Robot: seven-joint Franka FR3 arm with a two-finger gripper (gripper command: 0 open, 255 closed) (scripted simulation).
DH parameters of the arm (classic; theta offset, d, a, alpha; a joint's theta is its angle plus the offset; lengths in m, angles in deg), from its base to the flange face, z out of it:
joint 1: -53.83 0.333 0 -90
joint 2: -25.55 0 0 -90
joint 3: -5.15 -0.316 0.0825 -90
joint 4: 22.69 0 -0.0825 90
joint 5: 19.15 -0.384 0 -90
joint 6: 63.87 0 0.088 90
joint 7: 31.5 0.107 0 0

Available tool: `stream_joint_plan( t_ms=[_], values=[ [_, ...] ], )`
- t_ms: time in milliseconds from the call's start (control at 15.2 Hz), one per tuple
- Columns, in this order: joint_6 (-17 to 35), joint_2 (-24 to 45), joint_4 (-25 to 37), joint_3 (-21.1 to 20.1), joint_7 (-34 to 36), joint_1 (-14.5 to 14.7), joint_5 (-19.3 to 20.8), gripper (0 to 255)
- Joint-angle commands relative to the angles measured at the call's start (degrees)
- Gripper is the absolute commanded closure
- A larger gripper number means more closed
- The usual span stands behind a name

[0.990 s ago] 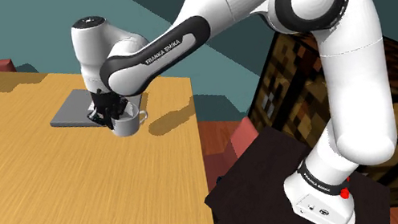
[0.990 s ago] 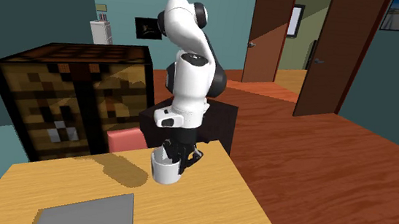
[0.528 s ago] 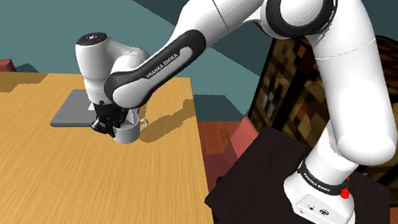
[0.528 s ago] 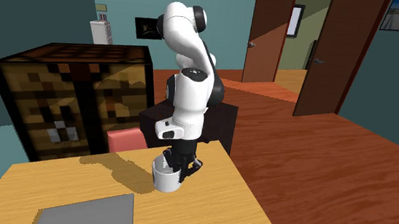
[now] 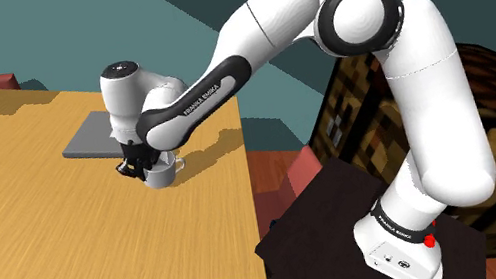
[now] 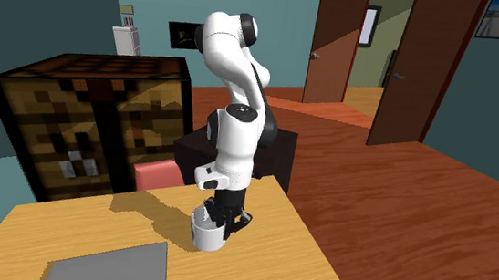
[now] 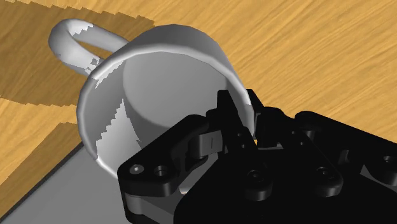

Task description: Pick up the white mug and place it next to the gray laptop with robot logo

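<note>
Wood-grain table (image 6: 307, 263) carries one grey laptop (image 6: 109, 268), closed, cut off at the second exterior view's bottom edge, its logo unseen. Just beyond it, toward the table's stand-side edge, is one white mug (image 6: 208, 234), its rim pinched between the fingers of the gripper (image 7: 238, 118). Behind: red-brown floor (image 6: 398, 201), one patterned cabinet (image 6: 75, 121), two brown doors (image 6: 418, 65), teal walls (image 6: 480, 98).

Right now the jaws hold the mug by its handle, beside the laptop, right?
Not by the handle: the jaws clasp the mug at its rim, as the wrist view shows; the handle sticks out free on the opposite side. The mug is beside the laptop.
</note>
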Motion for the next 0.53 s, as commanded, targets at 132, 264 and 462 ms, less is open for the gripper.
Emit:
stream_joint_plan(
  t_ms=[132,264,462],
  values=[
    [1.7,2.0,0.3,0.9,0.7,0.5,1.0,255],
    [1.7,2.0,0.3,0.9,0.7,0.5,1.0,255],
    [1.7,2.0,0.3,0.9,0.7,0.5,1.0,255]
  ],
)
